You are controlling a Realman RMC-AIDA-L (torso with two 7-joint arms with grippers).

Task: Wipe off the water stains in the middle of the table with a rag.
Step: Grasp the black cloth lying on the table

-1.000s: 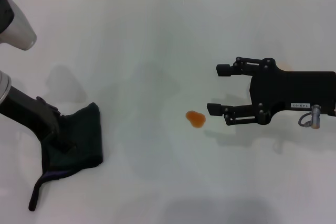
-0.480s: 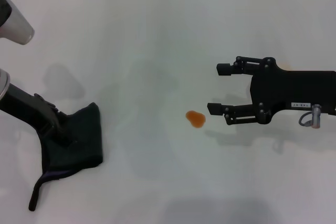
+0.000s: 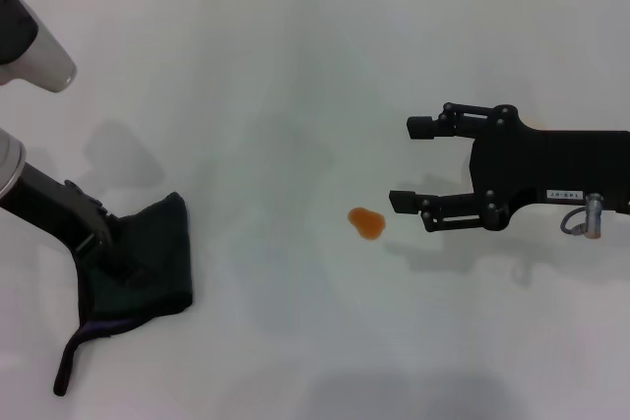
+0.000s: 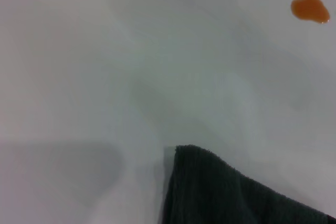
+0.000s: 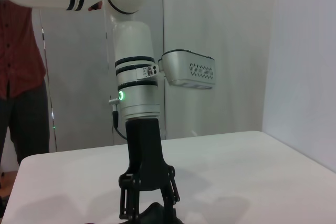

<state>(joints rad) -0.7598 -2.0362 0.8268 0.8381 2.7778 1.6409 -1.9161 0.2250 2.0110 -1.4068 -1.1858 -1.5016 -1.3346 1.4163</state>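
Little has moved since the earlier frame: the left gripper [image 3: 110,261] stays planted on the rag [image 3: 148,263], its jaws open; the right gripper [image 3: 413,166] hangs open and empty beside the water stains [image 3: 366,223]. Nothing is wiped yet; the stain sits mid-table [image 3: 295,66], well apart from the rag.

- The left gripper [image 3: 108,255] presses into the rag [image 3: 148,263]; its fingers seem buried in the cloth, spread open.
- The left wrist view cuts the rag [image 4: 231,195] off at its edge.
- The right arm runs beyond the head view's edge.
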